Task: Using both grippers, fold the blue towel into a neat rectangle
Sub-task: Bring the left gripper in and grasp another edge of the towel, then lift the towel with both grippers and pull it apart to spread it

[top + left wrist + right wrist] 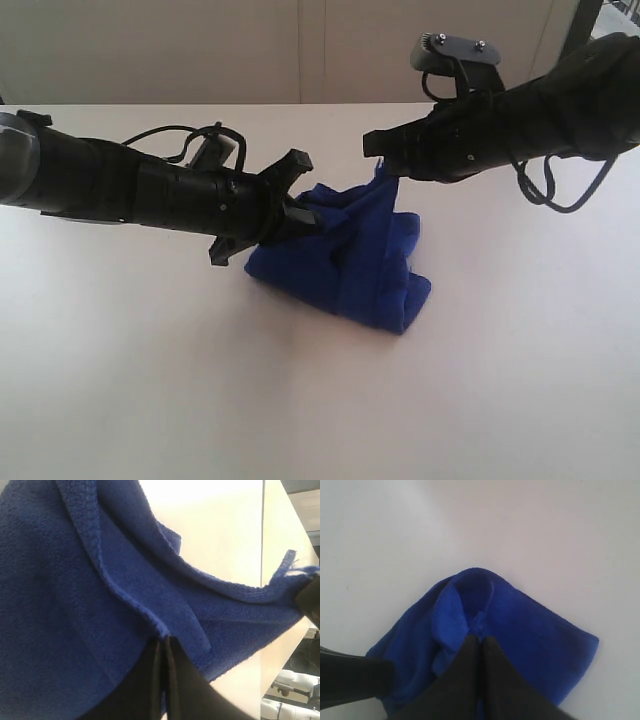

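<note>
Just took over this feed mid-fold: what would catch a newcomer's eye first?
The blue towel sits in a rumpled heap on the white table, one end pulled up into a peak. Both grippers are shut on it: the left gripper pinches a hemmed edge at its left side, the right gripper holds the raised end.

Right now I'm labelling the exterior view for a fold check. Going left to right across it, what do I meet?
left arm → left gripper, shut on the towel's edge → blue towel, bunched up between the two → right gripper, pinching a raised part of it → right arm
</note>
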You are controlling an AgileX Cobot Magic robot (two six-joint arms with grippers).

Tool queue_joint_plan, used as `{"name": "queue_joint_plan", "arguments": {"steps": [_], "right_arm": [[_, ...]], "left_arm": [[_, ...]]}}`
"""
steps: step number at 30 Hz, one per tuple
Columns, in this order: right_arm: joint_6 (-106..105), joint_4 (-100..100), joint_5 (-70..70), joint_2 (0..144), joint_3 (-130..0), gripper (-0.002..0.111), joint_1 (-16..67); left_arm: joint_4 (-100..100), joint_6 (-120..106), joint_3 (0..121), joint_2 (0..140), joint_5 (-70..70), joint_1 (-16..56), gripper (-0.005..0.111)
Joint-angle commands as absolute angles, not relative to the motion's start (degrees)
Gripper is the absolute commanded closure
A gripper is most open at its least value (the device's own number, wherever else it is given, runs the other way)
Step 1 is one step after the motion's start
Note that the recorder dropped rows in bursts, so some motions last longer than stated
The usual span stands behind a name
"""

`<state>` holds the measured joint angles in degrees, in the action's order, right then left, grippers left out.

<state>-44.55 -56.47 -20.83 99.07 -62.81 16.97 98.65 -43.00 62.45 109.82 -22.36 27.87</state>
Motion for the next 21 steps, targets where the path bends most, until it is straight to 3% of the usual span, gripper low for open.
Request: {"name": "queue_joint_plan", "arguments": {"steps": [1,9,16,21], "right_arm": [[-44.72,-53.07,-21.48,98.27,-62.78,0.108,16.54],[-42.19,-43.02,-25.93,93.12,-62.78,0.108,16.54],[-22.61,-17.75,-29.59,85.4,-62.78,0.108,16.54],[-13.03,-7.77,-34.19,79.81,-62.78,0.108,16.54]], "left_arm": [[99.95,-51.29,62.71,108.64,-27.47,26.94,0.107],[80.59,-50.47,62.82,100.54,-42.27,16.41,0.107],[58.64,-45.42,62.82,89.42,-48.43,5.61,0.107],[42.82,-39.83,62.82,81.49,-49.21,2.6,0.107]]}}
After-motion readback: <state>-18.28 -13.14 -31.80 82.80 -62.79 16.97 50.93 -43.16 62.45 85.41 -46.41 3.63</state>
